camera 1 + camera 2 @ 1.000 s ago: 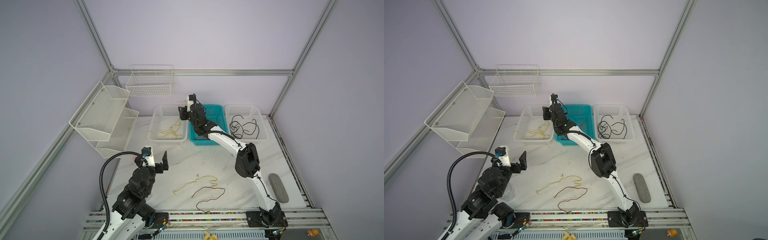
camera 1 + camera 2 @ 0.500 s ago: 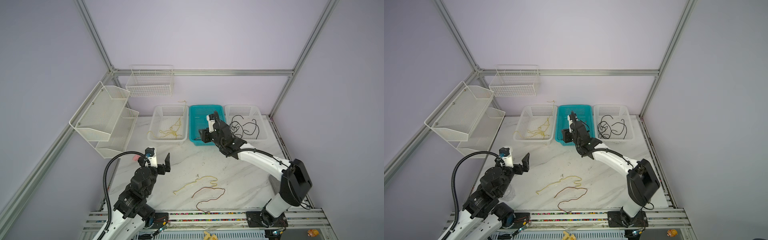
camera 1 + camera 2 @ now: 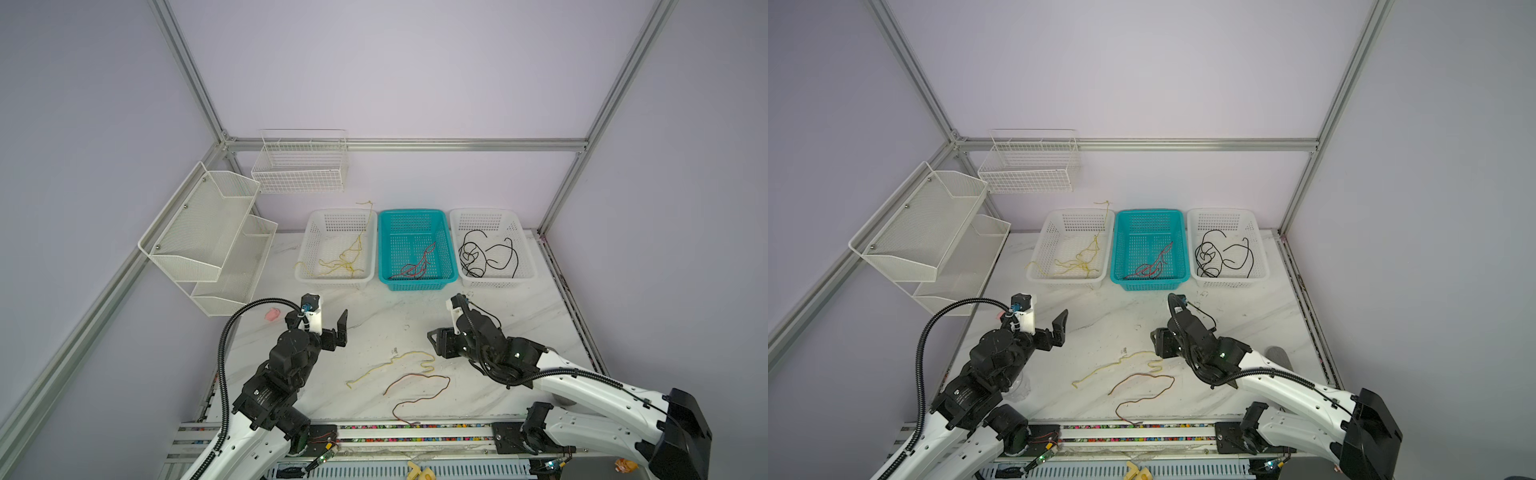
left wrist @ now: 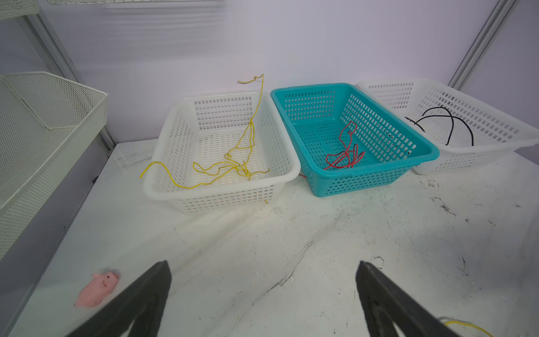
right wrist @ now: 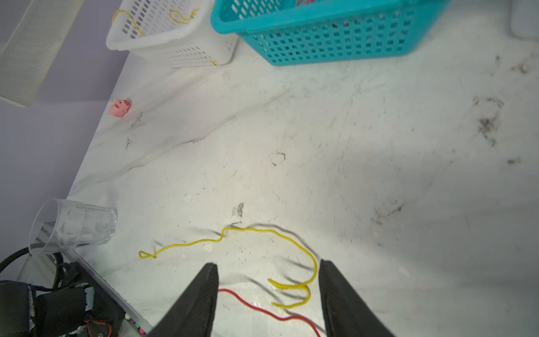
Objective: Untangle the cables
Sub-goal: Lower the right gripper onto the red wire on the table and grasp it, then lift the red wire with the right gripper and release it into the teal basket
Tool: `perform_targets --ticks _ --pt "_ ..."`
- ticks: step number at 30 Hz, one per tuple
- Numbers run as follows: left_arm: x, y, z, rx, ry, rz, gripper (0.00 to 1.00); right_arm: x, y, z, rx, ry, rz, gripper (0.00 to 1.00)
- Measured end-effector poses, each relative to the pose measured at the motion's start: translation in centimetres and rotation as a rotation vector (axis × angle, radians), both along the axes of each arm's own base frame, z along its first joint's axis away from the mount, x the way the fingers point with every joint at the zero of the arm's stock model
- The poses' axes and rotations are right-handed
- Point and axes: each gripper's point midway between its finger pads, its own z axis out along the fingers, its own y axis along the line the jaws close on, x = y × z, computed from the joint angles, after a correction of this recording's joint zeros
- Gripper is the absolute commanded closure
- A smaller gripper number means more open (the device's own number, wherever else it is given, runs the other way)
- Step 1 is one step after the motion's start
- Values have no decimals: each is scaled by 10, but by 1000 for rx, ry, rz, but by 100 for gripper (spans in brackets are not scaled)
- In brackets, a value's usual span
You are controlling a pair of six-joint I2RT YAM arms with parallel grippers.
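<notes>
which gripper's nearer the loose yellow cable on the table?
Right. Right gripper hovers over the yellow cable, at its curled end; the left gripper sits farther off, to its left.

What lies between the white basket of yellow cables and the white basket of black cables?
A teal basket, with red cables lying inside it, as both top views show.

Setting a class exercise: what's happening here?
Yellow cables lie in the left white basket, red cables in the teal basket, black cables in the right white basket. A loose yellow cable and a reddish-brown cable lie on the table. The right gripper hovers open over the loose yellow cable; the left gripper is open and empty.
</notes>
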Motion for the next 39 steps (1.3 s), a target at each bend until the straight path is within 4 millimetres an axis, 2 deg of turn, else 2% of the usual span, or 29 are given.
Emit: perform_targets --ticks 4,10,16,20,24,29,33,36,39 --pt "0 -1 -2 4 8 -3 0 -23 -20 -17 24 101 -40 42" --pt "2 -4 -6 10 24 -15 0 -50 -36 -43 47 217 -59 42" --pt "2 -5 -7 10 26 -18 0 -68 -36 -80 39 343 -53 46" --pt "2 -5 -7 11 28 -19 0 -75 -31 -96 49 390 -43 49" --pt "3 -5 -9 15 34 -19 0 -77 -22 -99 74 408 -30 58" --pt "4 -6 -10 25 38 -21 0 -73 -11 -94 131 390 -17 78" --pt "4 -6 -11 25 39 -21 0 -72 -9 -96 126 385 -9 95" --pt "4 -6 -11 26 39 -21 0 -70 -10 -93 116 370 -12 100" --pt "4 -6 -11 26 39 -21 0 -65 -11 -80 118 333 -18 100"
